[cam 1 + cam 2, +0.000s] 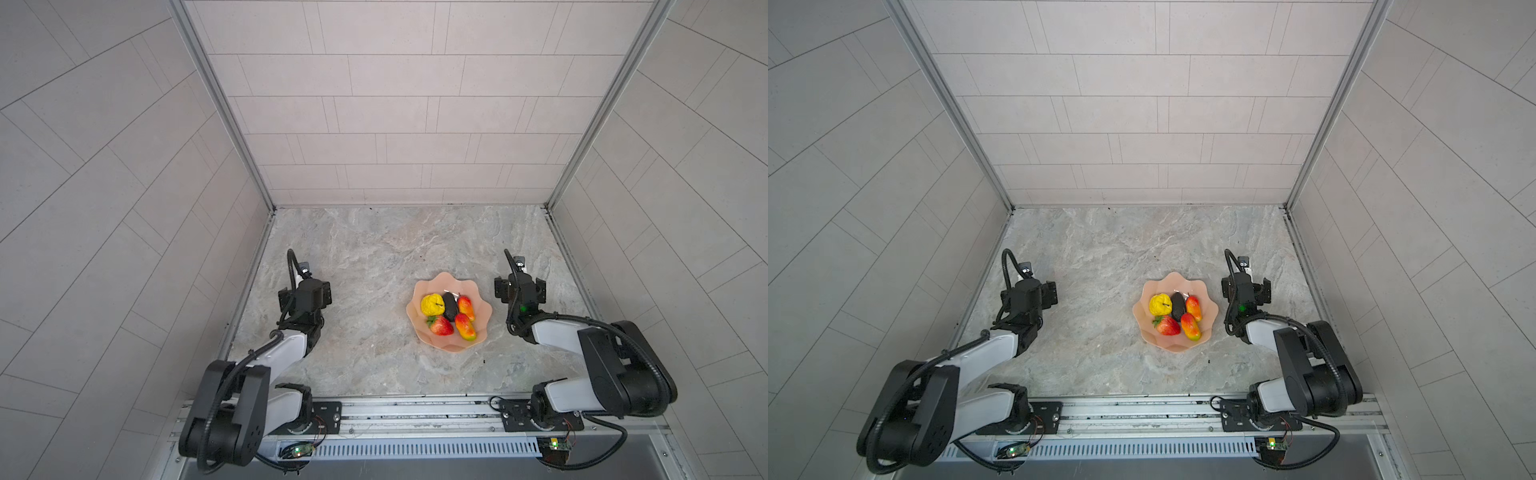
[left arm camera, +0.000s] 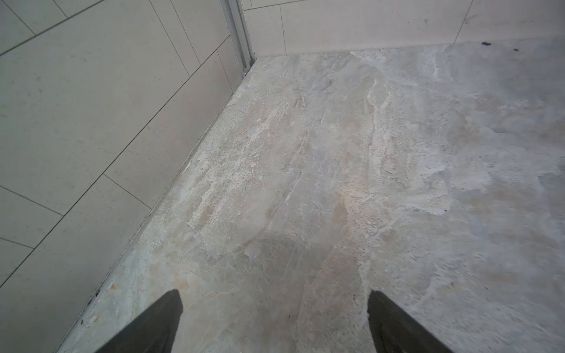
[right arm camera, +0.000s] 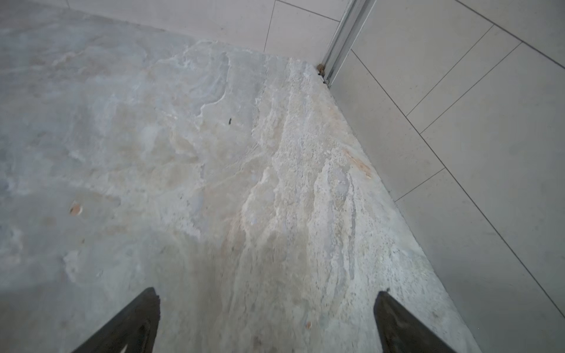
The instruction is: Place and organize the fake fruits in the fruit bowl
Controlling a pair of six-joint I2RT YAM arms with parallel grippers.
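The peach-pink scalloped fruit bowl (image 1: 447, 277) (image 1: 1176, 277) stands right of the table's middle in both top views. Several fake fruits lie inside it: a yellow wrinkled one (image 1: 432, 304), a dark avocado (image 1: 450, 306), a strawberry (image 1: 441, 327) and two mangoes (image 1: 465, 306) (image 1: 466, 327). My left gripper (image 2: 275, 295) hovers far to the left of the bowl, open and empty over bare stone. My right gripper (image 3: 267, 292) is just right of the bowl, open and empty too. Neither wrist view shows the bowl or any fruit.
Tiled walls (image 1: 124, 208) close the marbled table on the left, back and right, with metal corner posts (image 1: 224, 112). A metal rail (image 1: 415, 411) carrying both arm bases runs along the front edge. Small dark specks dot the stone.
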